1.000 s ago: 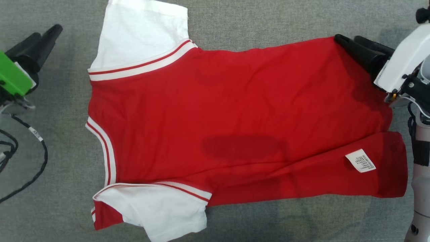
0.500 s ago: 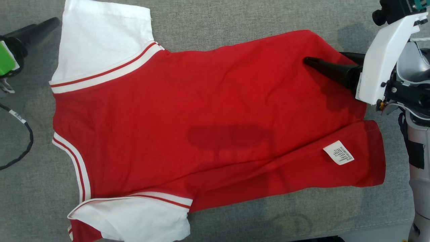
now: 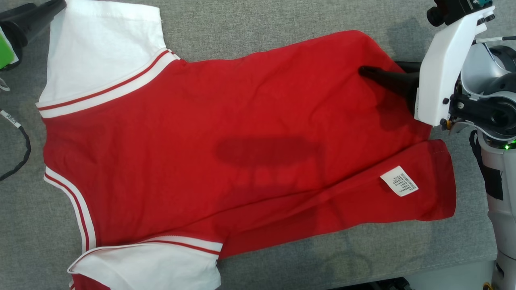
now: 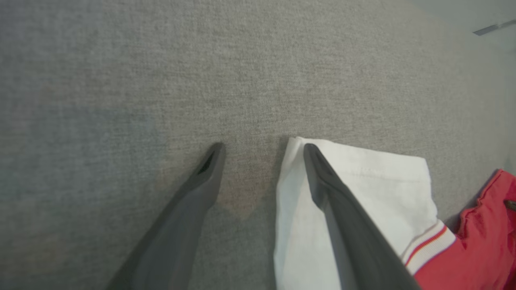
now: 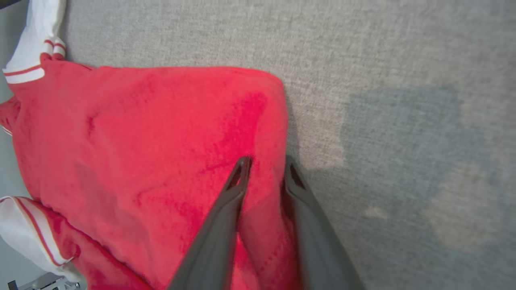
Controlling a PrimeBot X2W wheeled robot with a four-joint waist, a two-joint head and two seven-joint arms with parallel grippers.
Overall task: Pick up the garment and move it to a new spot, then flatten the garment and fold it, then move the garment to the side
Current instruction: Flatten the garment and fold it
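**R pincer astride the hem corner, L pincer open at the sleeve**

You've got the garment (image 3: 225, 133), a red tee w/ white sleeves, spread flat on the grey fabric surface (image 3: 282, 24). The neck end is toward the robot's left and the hem toward its right. A strip along the near side is folded over, and the white care label (image 3: 399, 181) shows on it close to the hem. A darker oval patch (image 3: 266, 151) sits mid-body.

R gripper (image 5: 266, 163): fingers are narrow but not fully together, astride the far hem corner. One finger is on top of the red cloth, the other right at the cloth's edge on the grey side, w/ a strip of red between them. You can't tell whether it's actually pinching.

L gripper (image 4: 263, 148): released, fingers wide apart, holding nothing. It's at the far white sleeve (image 4: 363, 189), w/ one finger over the sleeve's corner and the other over bare grey. Contact w/ the sleeve: can't tell.

A black cable (image 3: 20, 153) lies on the surface to the left of the garment.
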